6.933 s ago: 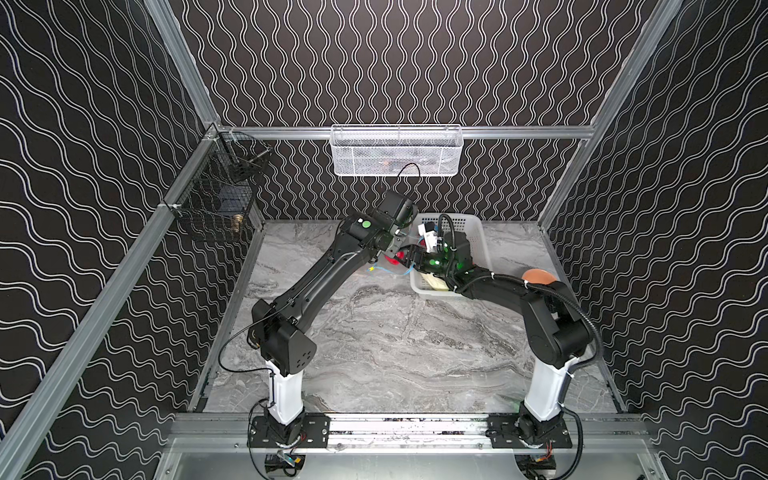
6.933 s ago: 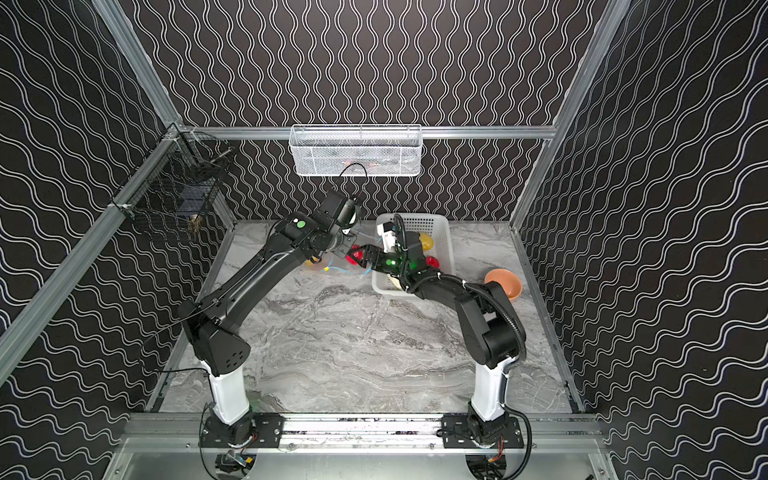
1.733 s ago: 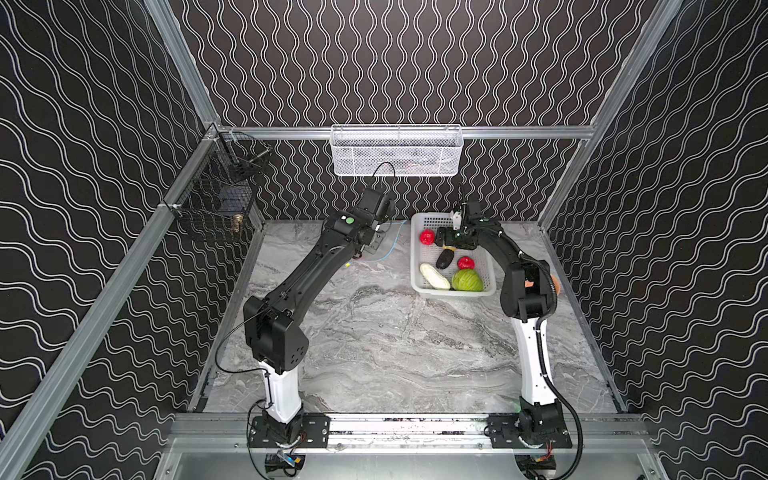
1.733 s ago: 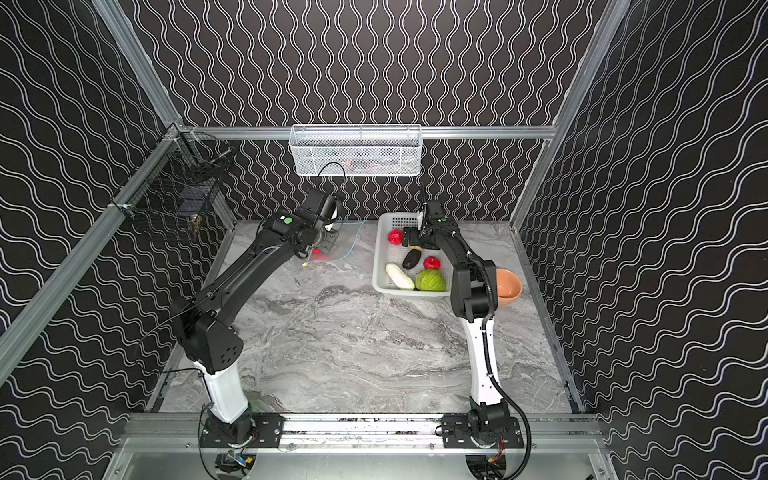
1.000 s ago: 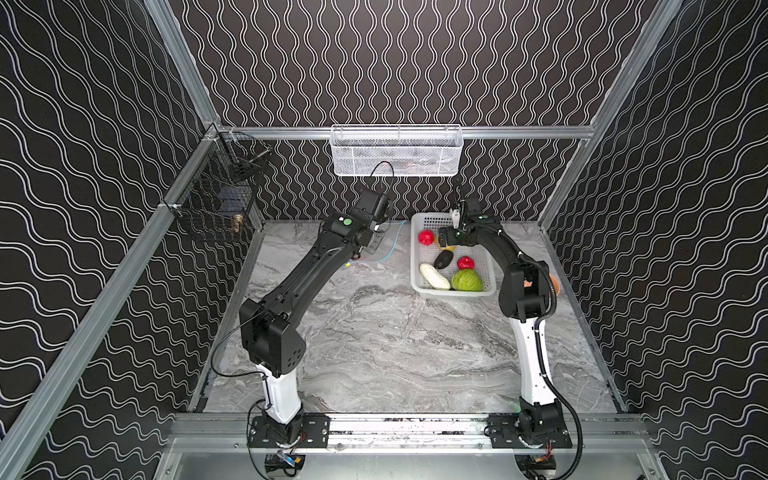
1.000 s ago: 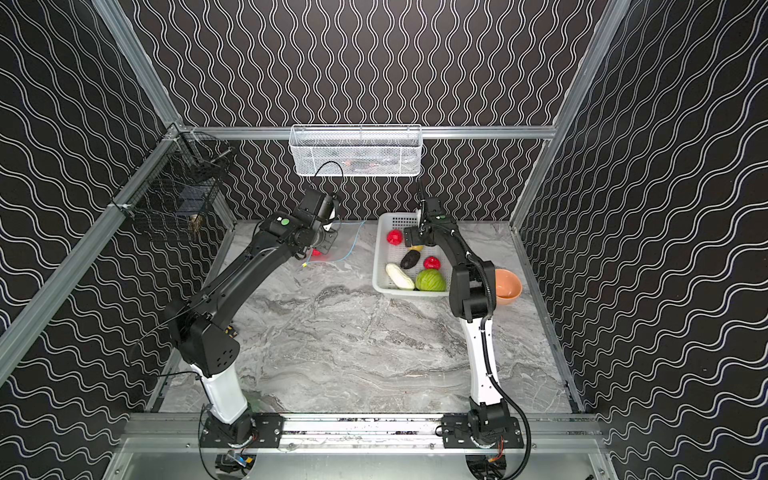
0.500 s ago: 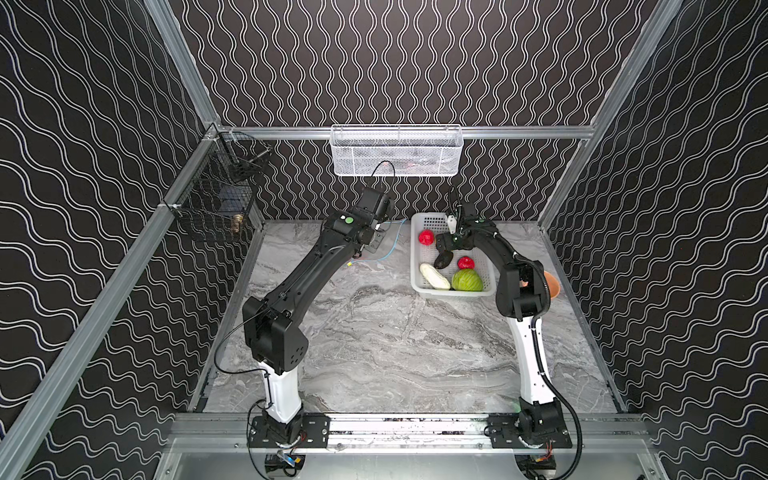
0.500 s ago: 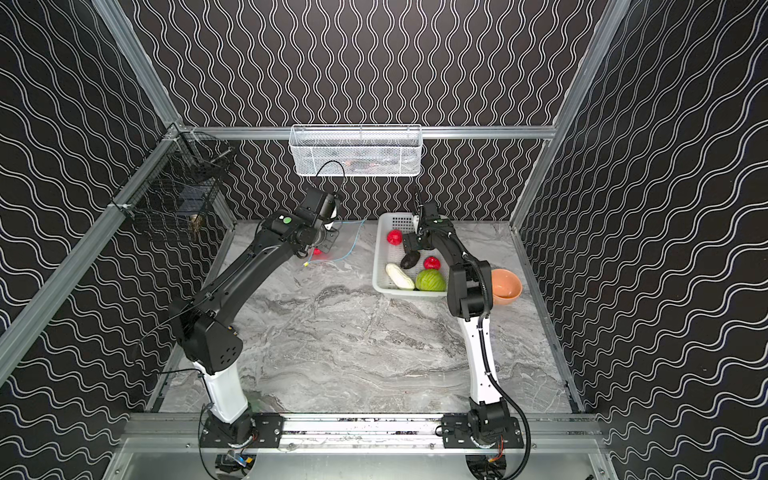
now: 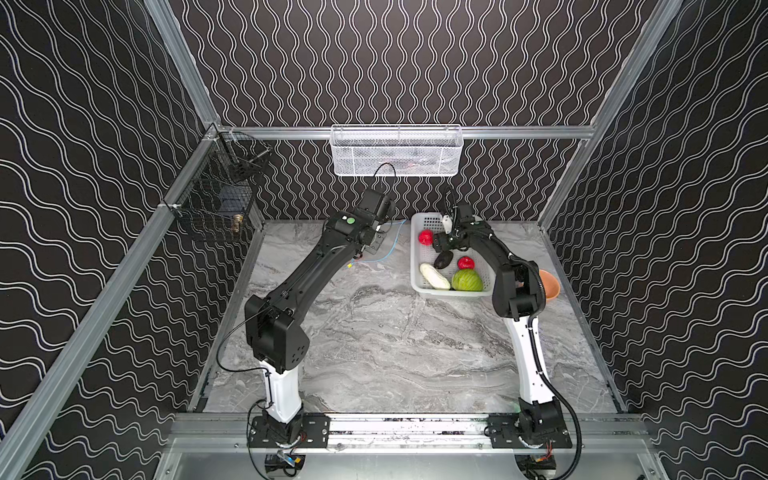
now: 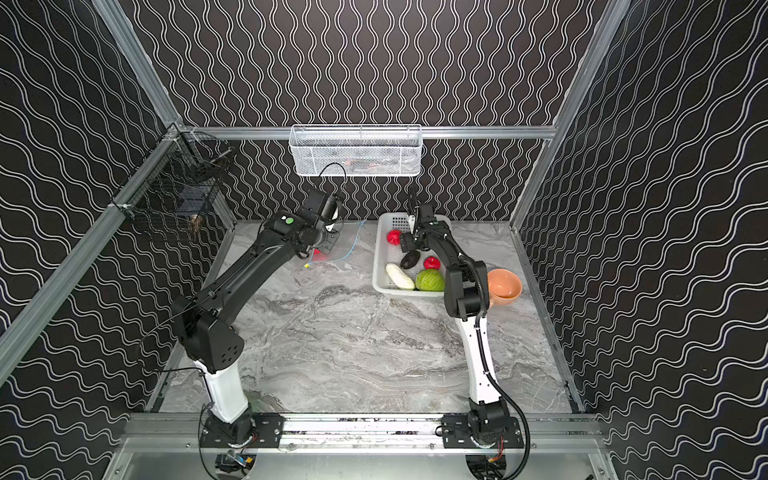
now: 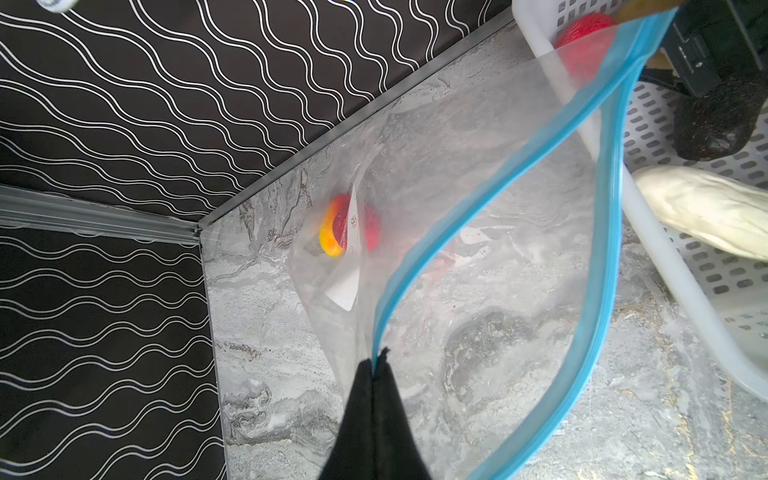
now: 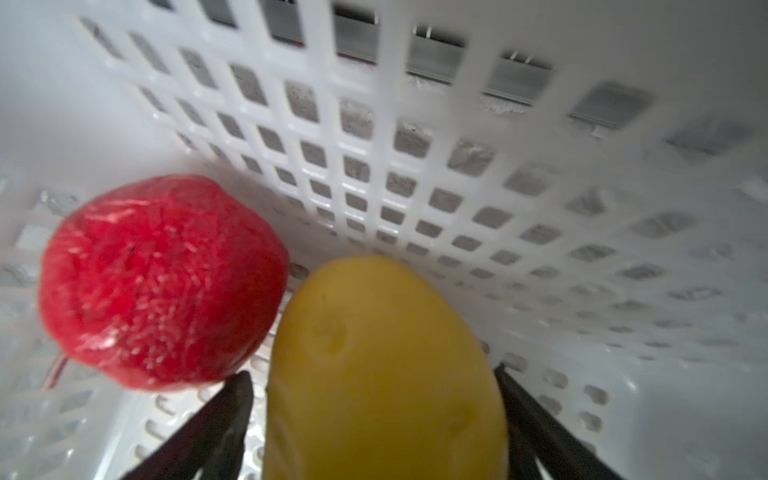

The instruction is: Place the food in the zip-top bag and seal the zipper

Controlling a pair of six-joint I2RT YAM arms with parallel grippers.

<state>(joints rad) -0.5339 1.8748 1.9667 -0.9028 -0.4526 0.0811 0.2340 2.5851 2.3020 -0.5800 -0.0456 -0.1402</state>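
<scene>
The left gripper (image 11: pixel 376 365) is pinched shut on the zipper (image 11: pixel 607 249), holding the bag (image 11: pixel 478 187) open beside the basket (image 9: pixel 446 293). A red piece (image 11: pixel 372 226) and a fruit (image 11: pixel 326 239) lie inside, clear only in the left wrist view. Six pieces wait in the basket, nothing sealed. The right gripper (image 12: pixel 372 372) has its jaws open astride the potato (image 12: pixel 386 324), which the top views do not show

Both top views looked down from high at the front toward the back wall (image 9: pixel 395 62), distant enough to hold the whole table (image 9: pixel 374 345) and the white basket (image 9: pixel 416 249); their coverage was nearly identical. The left wrist camera faced the zip-top bag (image 11: pixel 436 145) at close range, catching the basket's side. The right wrist camera sat very close inside that basket, facing its perforated wall.
</scene>
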